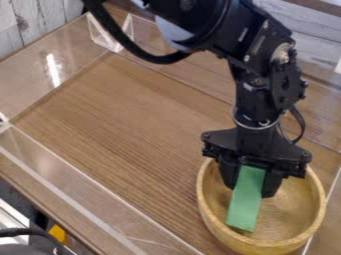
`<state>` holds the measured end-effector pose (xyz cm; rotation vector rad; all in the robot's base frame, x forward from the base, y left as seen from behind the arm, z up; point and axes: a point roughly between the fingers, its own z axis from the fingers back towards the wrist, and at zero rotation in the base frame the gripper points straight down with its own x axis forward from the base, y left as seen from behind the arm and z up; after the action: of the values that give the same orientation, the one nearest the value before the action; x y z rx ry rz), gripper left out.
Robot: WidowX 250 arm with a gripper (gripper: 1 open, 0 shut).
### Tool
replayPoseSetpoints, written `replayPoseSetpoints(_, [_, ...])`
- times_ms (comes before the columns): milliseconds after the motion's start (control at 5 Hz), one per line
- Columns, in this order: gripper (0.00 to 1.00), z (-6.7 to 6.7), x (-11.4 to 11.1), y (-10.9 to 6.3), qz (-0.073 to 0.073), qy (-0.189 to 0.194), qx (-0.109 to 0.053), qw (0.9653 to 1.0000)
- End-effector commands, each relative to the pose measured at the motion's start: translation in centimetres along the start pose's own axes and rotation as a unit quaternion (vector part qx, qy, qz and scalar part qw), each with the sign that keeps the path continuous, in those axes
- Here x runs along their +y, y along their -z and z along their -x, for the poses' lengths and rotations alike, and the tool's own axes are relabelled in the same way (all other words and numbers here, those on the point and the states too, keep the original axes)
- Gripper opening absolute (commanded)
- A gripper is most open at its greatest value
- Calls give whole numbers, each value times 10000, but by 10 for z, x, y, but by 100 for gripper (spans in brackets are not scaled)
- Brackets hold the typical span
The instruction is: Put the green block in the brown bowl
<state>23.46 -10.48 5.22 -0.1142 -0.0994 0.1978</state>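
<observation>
Over the brown bowl (262, 202) at lower right: gripper (256, 175) pointing straight down, jaws partly closed on the top end of the green block (248, 198), bar hanging near-upright with its lower end down inside the bowl, at or close to the wooden bottom — contact hard to confirm. Placing step, nearly finished by the look of it. Next likely needs only a jaw release so the bar tips flat inside, then a straight lift clear of the thick rim without dragging the bar back out.
</observation>
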Motion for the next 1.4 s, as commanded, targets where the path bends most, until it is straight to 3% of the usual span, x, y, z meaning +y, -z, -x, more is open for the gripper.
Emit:
replayPoseSetpoints(0, [100,-14,-7,-21,177,97,-256,9995])
replayPoseSetpoints(400, [100,-26,1,-25,15,-807,-414,9959])
replayPoseSetpoints(800, [100,-40,20,-34,-69,-1108,-502,9925])
replayPoseSetpoints(1200, [100,-24,18,-41,-162,-1360,-547,9891])
